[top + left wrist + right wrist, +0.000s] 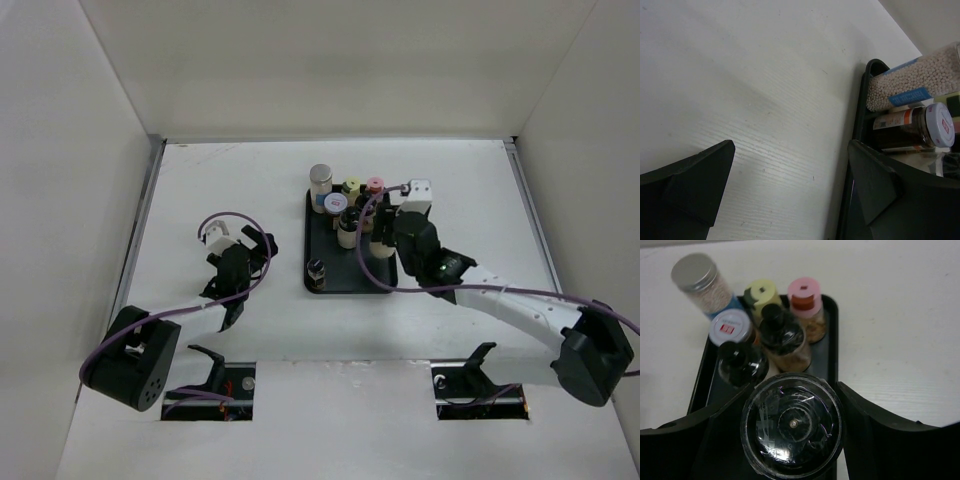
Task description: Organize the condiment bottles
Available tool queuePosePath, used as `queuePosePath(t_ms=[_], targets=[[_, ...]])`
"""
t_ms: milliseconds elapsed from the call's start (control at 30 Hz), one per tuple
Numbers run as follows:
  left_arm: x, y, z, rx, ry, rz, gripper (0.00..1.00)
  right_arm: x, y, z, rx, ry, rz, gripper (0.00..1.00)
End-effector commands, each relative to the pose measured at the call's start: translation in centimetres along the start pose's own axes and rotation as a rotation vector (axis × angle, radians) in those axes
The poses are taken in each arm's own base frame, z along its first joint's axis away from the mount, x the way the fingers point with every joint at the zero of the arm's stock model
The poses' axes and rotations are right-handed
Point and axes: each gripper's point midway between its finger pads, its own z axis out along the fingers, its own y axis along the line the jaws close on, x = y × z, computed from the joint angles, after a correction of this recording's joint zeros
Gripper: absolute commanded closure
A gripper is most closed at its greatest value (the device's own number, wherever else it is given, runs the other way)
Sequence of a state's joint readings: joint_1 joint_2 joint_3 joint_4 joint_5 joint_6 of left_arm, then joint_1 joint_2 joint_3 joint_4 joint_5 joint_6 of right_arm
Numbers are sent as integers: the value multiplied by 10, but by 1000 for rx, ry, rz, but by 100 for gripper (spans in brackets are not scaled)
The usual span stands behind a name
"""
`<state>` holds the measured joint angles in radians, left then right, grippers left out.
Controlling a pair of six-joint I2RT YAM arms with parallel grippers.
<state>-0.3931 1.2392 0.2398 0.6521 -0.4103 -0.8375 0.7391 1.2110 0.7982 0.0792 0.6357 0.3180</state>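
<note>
Condiment bottles: all stand on or over the flat black rectangular plastic tray point(350, 280), which lies on the white table point(220, 180).

- Far-left corner of the tray: clear jar with silver cap point(695, 272), with white beads and a blue label.
- Along the far edge beside it: yellow-capped shaker point(761, 292), then pink-capped shaker point(804, 290).
- Next row nearer: dark jar with white lid point(730, 326), which has a red mark on top, and black-capped bottle with brown contents point(782, 335).
- Just nearer again: second black-capped bottle point(740, 360).
- Near-left corner, apart from the cluster: small dark-capped bottle point(316, 270).

Right gripper point(790, 390): fingers pressed against both sides of a bottle with glossy clear-over-black top point(791, 425), over the tray's right half. We cannot tell whether its base touches the tray.

Left gripper point(790, 150): jaws spread wide with nothing between them, above bare table just left of the tray's edge.
</note>
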Motion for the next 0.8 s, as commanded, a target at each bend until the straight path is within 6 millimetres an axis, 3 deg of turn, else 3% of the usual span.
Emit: queuePosePath(t_ms=[0, 400, 767], targets=[[-20, -21, 3, 50, -53, -34, 0, 4, 17, -3, -29, -15, 33, 50], [-18, -20, 4, 50, -43, -33, 0, 59, 28, -5, -71, 88, 8, 49], [-18, -21, 3, 57, -43, -35, 0, 79, 27, -8, -73, 130, -11, 45]])
